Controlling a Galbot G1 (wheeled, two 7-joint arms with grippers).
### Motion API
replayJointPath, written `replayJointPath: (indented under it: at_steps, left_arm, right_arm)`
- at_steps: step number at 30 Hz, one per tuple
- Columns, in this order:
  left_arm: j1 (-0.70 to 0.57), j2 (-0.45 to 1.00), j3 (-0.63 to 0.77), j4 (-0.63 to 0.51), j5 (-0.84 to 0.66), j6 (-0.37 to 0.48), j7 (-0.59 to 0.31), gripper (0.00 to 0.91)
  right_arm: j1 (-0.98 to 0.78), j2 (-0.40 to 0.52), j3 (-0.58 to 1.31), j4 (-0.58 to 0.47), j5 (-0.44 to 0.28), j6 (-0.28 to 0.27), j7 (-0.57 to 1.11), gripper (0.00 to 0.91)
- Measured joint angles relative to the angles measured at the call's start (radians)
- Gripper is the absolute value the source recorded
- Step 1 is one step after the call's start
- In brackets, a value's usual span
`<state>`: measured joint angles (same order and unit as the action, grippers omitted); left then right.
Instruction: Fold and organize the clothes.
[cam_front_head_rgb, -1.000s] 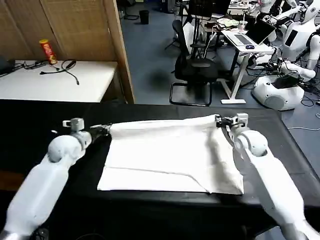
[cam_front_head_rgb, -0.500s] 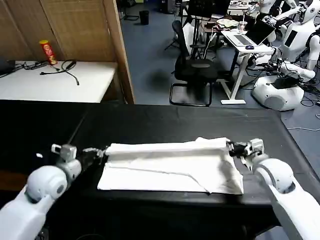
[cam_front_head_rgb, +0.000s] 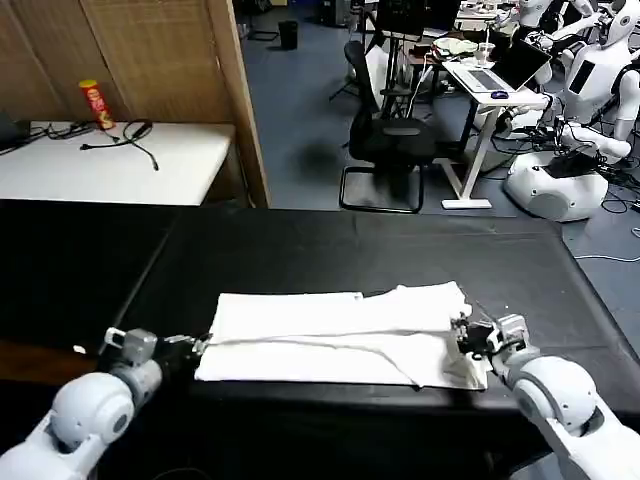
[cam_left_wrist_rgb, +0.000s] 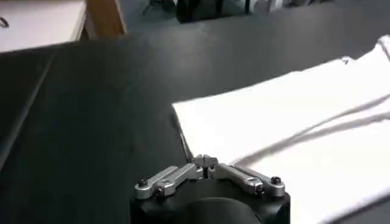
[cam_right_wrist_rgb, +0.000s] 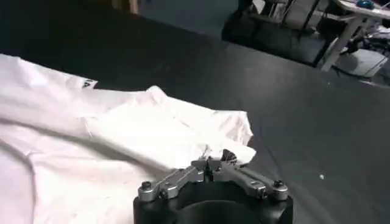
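The white T-shirt (cam_front_head_rgb: 330, 330) lies folded in a wide band on the black table cloth (cam_front_head_rgb: 300, 250), plain side up, its print mostly hidden. My left gripper (cam_front_head_rgb: 197, 343) sits low at the shirt's left near corner, open at the cloth edge. In the left wrist view the left gripper (cam_left_wrist_rgb: 205, 164) meets the T-shirt (cam_left_wrist_rgb: 292, 115) at its edge. My right gripper (cam_front_head_rgb: 462, 333) rests at the right near corner, open at the edge of the fabric. The right wrist view shows the right gripper (cam_right_wrist_rgb: 212, 161) with the edge of the T-shirt (cam_right_wrist_rgb: 122, 134) at its open tips.
Bare black cloth stretches behind and to both sides of the shirt. A white table (cam_front_head_rgb: 120, 165) with a red can (cam_front_head_rgb: 96, 103) and cables stands at the back left. An office chair (cam_front_head_rgb: 395, 140) stands on the floor beyond the far edge.
Both grippers have carried the shirt's raised far edge toward me and down onto the near part. The shirt now lies flat, folded over itself, and both arms are lower and nearer.
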<state>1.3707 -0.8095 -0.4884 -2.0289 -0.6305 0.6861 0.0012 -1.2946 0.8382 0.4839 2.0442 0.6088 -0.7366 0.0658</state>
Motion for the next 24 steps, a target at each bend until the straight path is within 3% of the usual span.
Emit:
replayJointPath:
  at_steps: [5,8,10,15,24]
  left_arm:
    - [0.015,-0.015,-0.029,-0.032,-0.014,0.005,0.000,0.878]
    - [0.001,-0.034,-0.051,-0.036,-0.036,-0.013,-0.006,0.878]
    - [-0.019,-0.048,-0.053,-0.025,-0.064,-0.027,-0.022,0.878]
    - [-0.103,-0.107,-0.043,0.053,-0.142,-0.031,-0.072,0.878]
    - [-0.197,-0.200,-0.007,0.192,-0.148,-0.062,-0.065,0.878]
  right_arm:
    - [-0.033,0.015,0.071,0.043,0.056,0.000,0.001,0.878]
    - [-0.023,0.035,0.095,0.039,0.053,0.004,0.021,0.878]
    - [-0.003,0.055,0.095,0.019,0.035,0.034,0.025,0.878]
    - [0.076,0.120,0.063,-0.081,-0.017,0.105,0.028,0.878]
    - [0.185,0.230,0.036,-0.260,-0.063,0.151,0.022,0.878]
